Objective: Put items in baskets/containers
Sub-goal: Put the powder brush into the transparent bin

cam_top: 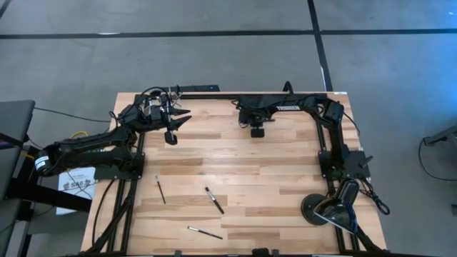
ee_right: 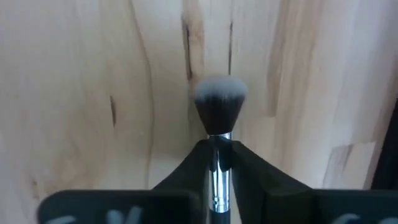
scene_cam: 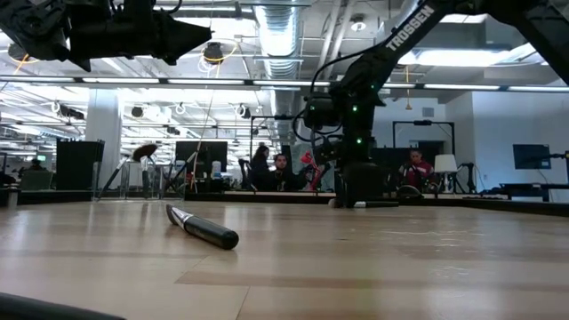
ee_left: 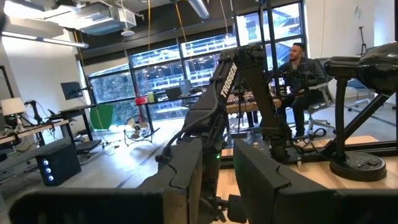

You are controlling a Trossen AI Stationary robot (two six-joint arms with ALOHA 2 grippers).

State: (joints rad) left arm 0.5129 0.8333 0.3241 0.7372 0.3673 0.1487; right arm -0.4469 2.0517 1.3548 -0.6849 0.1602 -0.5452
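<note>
We find the right gripper (cam_top: 257,131) near the table's (cam_top: 235,175) far edge, about mid-width. In the right wrist view its two fingers (ee_right: 186,165) are pinched on the silvery ferrule of a makeup brush (ee_right: 219,109), whose grey-tipped dark head points to the top of the picture over bare planks.

The left gripper (cam_top: 182,118) is raised near the far left corner. Its fingers (ee_left: 186,168) stand parallel with a narrow gap, nothing between them.

From above we count three more brushes on the near half: one left (cam_top: 161,189), one centre (cam_top: 214,200), one closest to the near edge (cam_top: 205,232). They are well apart from each other, with wide open wood between them and both arms. A round black lamp base (cam_top: 316,210) sits by the right edge.

The low view shows one brush (scene_cam: 204,229) close, lying flat, and people seated in the room beyond. We cannot find a cup in any view.
</note>
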